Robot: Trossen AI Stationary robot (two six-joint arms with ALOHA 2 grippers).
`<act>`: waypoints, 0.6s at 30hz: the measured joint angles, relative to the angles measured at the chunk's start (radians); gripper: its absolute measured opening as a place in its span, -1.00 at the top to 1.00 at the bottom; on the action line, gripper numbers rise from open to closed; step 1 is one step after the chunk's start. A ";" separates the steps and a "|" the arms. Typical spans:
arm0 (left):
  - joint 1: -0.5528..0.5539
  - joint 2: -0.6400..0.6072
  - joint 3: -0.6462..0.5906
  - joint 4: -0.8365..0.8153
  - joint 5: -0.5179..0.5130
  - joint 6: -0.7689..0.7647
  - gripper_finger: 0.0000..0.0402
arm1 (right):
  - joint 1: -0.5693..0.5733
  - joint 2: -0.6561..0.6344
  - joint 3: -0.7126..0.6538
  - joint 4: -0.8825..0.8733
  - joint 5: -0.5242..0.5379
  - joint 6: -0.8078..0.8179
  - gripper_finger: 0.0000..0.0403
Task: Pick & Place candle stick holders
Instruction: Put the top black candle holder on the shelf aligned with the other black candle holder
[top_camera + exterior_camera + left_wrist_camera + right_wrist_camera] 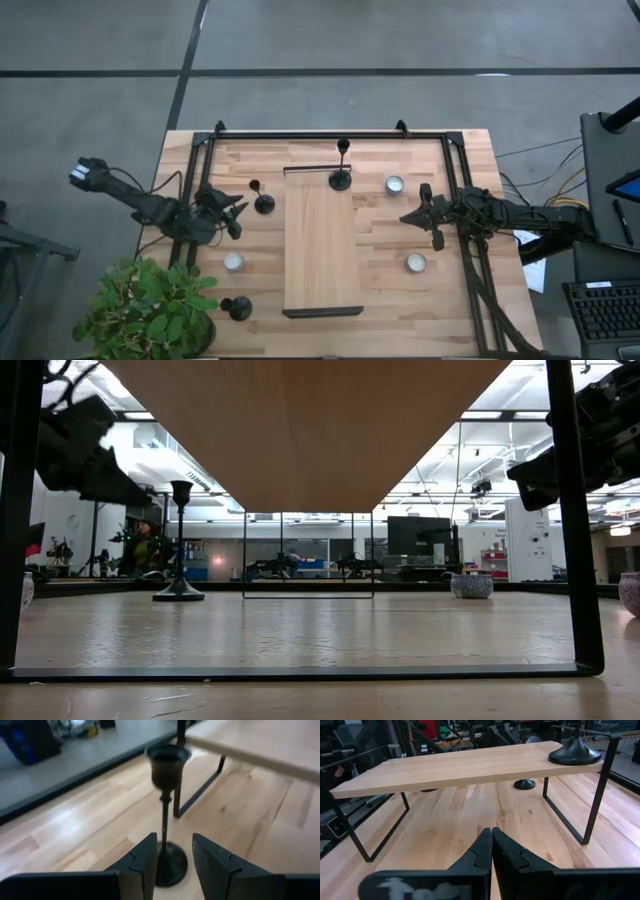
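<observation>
Three black candle stick holders show in the high view. One (341, 178) stands on the far end of the raised wooden shelf (322, 250). One (263, 203) stands on the table left of the shelf. One (238, 307) stands near the front left. My left gripper (238, 212) is open beside the middle one. In the left wrist view its fingers (175, 842) are still short of that holder, which stands ahead of them. My right gripper (420, 218) is shut and empty right of the shelf, and also shows in the right wrist view (492, 837).
Three white tealights sit on the table: far right (394, 184), near right (416, 263) and near left (233, 262). A potted plant (150, 310) overhangs the front left corner. The shelf's black metal legs (597, 790) and the black frame rails (330, 135) stand around the work area.
</observation>
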 joint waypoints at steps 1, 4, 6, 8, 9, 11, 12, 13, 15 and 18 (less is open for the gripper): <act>0.015 0.010 0.000 0.003 0.012 -0.001 0.40 | 0.000 0.000 0.000 0.000 0.000 0.000 0.96; 0.055 0.039 0.000 0.008 0.015 0.000 0.40 | 0.000 0.000 0.000 0.000 0.000 0.000 0.96; 0.079 0.053 0.000 0.012 0.017 0.000 0.40 | 0.000 0.000 0.000 0.000 0.000 0.000 0.96; 0.095 0.068 0.000 0.012 0.034 0.002 0.40 | 0.000 0.000 0.000 0.000 0.000 0.000 0.96; 0.102 0.076 -0.002 0.015 0.043 0.005 0.40 | 0.000 0.000 0.000 0.000 0.000 0.000 0.96; 0.111 0.090 -0.006 0.043 0.042 0.029 0.40 | 0.000 0.000 0.000 0.000 0.000 0.000 0.96; 0.114 0.097 -0.009 0.065 0.041 0.049 0.40 | 0.000 0.000 0.000 0.000 0.000 0.000 0.96; 0.115 0.104 -0.012 0.078 0.041 0.061 0.40 | 0.000 0.000 0.000 0.000 0.000 0.000 0.96; 0.120 0.118 -0.013 0.112 0.041 0.061 0.40 | 0.000 0.000 0.000 0.000 0.000 0.000 0.96; 0.141 0.139 -0.013 0.137 0.037 0.079 0.40 | 0.000 0.000 0.000 0.000 0.000 0.000 0.96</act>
